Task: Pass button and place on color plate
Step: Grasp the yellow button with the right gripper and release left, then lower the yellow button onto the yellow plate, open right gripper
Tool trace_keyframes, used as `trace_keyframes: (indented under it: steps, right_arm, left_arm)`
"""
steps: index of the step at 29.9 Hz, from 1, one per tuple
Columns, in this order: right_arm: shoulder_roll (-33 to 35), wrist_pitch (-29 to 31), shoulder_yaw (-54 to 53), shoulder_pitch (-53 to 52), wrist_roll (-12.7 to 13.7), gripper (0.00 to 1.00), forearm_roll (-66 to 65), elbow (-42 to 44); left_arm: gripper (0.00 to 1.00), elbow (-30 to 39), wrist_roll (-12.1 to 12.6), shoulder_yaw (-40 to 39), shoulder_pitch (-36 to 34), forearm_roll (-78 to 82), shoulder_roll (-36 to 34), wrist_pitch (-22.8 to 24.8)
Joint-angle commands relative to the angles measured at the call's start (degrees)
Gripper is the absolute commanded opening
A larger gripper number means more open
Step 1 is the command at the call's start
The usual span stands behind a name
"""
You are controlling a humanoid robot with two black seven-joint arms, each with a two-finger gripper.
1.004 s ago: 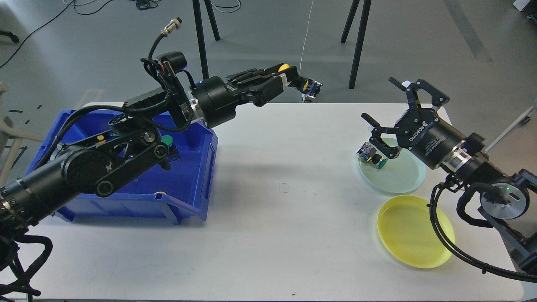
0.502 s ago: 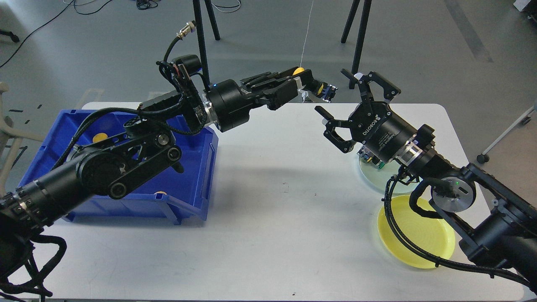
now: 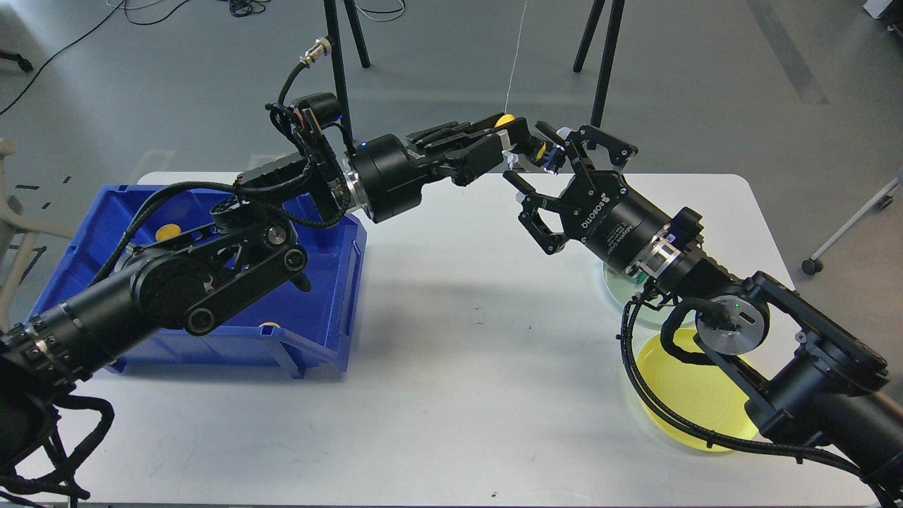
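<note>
My left gripper (image 3: pixel 523 143) reaches over the table's far edge and is shut on a yellow button (image 3: pixel 542 151) with a blue base. My right gripper (image 3: pixel 529 156) is open, its two fingers standing above and below the button's free end; I cannot tell whether they touch it. The pale green plate (image 3: pixel 619 291) lies at the right, mostly hidden behind my right arm, with a green button (image 3: pixel 638 279) on it, barely showing. The yellow plate (image 3: pixel 681 398) lies nearer, partly covered by the arm and its cable.
A blue bin (image 3: pixel 331 282) stands at the left under my left arm, with yellow buttons (image 3: pixel 168 231) inside. Black tripod legs (image 3: pixel 600 63) stand on the floor behind the white table (image 3: pixel 458 367).
My right gripper left the green button on the green plate and swung up and left to the held yellow button. My left gripper moved slightly right with the button.
</note>
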State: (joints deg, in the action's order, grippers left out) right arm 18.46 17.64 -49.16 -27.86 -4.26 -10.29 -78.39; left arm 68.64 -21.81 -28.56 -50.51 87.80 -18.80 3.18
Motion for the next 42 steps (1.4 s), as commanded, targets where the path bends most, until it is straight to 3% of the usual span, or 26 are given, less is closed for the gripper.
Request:
trace_keyframes:
  steps: [1, 11, 20, 29, 33, 42]
  right_arm:
    - [0.0, 0.0, 0.5, 0.0, 0.0, 0.23, -0.2, 0.0]
    - [0.0, -0.2, 0.5, -0.1, 0.0, 0.21, -0.2, 0.0]
    - [1.0, 0.0, -0.2, 0.6, 0.0, 0.21, -0.1, -0.2]
    - [2.9, 0.2, -2.0, 2.5, 0.0, 0.22, 0.1, -0.4]
    - [9.6, 0.2, -1.4, 5.2, 0.0, 0.22, 0.1, -0.8]
    - [27.0, 0.3, 6.3, 10.0, 0.0, 0.22, -2.4, -0.8]
  left_arm:
    - [0.24, 0.1, 0.0, 0.0, 0.0, 0.0, 0.0, 0.0]
    - [0.29, 0.1, -0.1, 0.0, 0.1, -0.1, -0.4, 0.1]
    - [0.7, 0.5, -0.7, -0.5, 0.1, -0.5, -0.2, -0.1]
    - [0.82, 0.4, -0.7, -1.5, 0.1, -1.1, -0.2, -0.7]
    - [0.97, 0.1, -0.5, -5.7, 0.6, -7.2, -0.4, -2.1]
    - [1.0, -6.5, -0.2, -7.8, 0.2, -36.6, -0.5, -1.7]
